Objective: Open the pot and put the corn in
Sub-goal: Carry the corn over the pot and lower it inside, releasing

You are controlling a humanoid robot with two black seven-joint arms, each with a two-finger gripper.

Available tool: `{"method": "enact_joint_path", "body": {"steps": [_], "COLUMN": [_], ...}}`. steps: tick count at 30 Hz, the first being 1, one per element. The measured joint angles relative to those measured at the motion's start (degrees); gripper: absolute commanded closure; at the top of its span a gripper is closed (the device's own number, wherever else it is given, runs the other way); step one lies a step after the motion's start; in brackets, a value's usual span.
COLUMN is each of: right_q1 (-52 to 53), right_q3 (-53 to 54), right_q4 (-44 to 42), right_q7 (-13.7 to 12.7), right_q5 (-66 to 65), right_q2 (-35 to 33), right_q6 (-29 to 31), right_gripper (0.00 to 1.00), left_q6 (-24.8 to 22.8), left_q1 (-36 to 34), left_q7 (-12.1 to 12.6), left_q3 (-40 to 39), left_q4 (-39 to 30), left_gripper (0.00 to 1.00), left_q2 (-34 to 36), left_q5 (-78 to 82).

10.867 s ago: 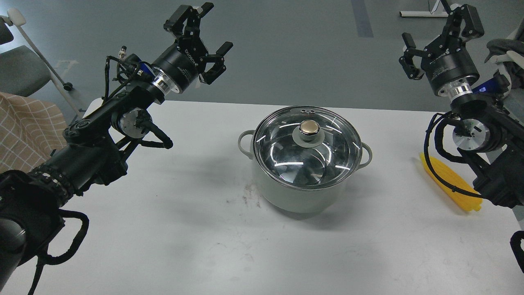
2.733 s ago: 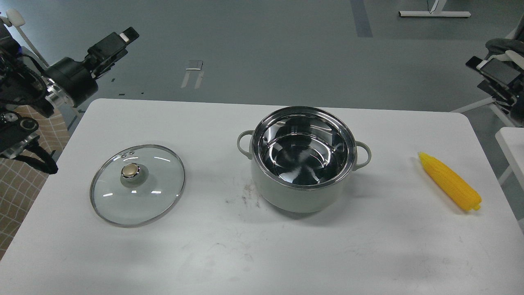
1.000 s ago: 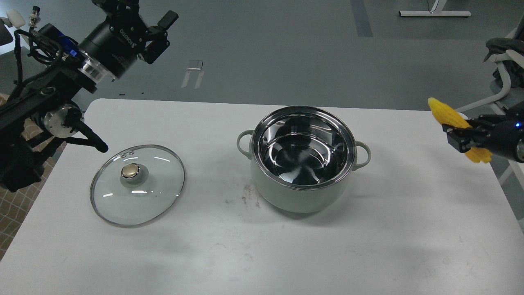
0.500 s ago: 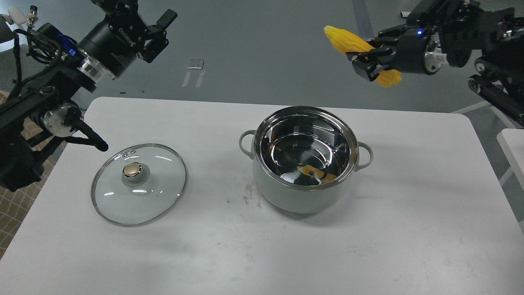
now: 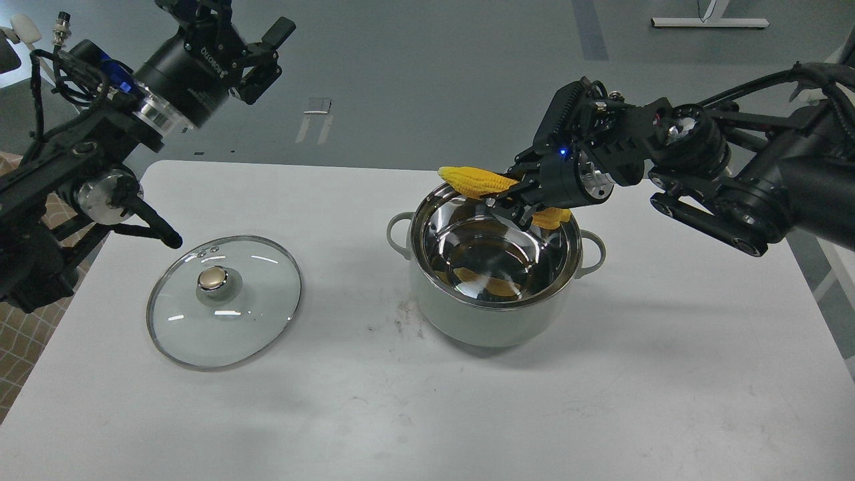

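Observation:
The pale grey-green pot (image 5: 491,317) stands open in the middle of the white table, its steel inside empty except for yellow reflections. My right gripper (image 5: 511,200) is shut on the yellow corn (image 5: 475,182) and holds it level just above the pot's far rim, tapered end pointing left. The glass lid with a gold knob (image 5: 224,299) lies flat on the table to the pot's left. My left gripper (image 5: 230,30) is open and empty, raised high beyond the table's far left corner.
The white table (image 5: 601,401) has its left edge near the lid. My left arm (image 5: 80,180) hangs over the table's far left corner. My right arm (image 5: 735,187) reaches in over the right side. A checked cloth (image 5: 20,334) lies off the left edge.
My right gripper has come down and to the left with the corn, from high behind the pot to just over its far rim. The left arm has barely moved.

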Motion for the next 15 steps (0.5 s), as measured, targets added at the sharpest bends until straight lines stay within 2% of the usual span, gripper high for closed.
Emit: {"method": "enact_joint_path", "body": {"steps": [6, 15], "right_q1": [-1.50, -2.47], "right_q3": [-0.23, -0.74], "right_q4": [-0.14, -0.31], "right_q7": [0.00, 0.00], "right_q5": [0.28, 0.31], "right_q2": [1.38, 2.19], "right_q6": [0.00, 0.13], "right_gripper": [0.99, 0.90], "left_q6": [-0.03, -0.03], "left_q1": [0.00, -0.01], "left_q7": [0.00, 0.00], "left_q3": [-0.03, -0.16], "left_q4": [0.02, 0.03], "left_gripper": [0.07, 0.07], "left_q2": [-0.30, -0.35], "left_q5": [0.01, 0.02]}}
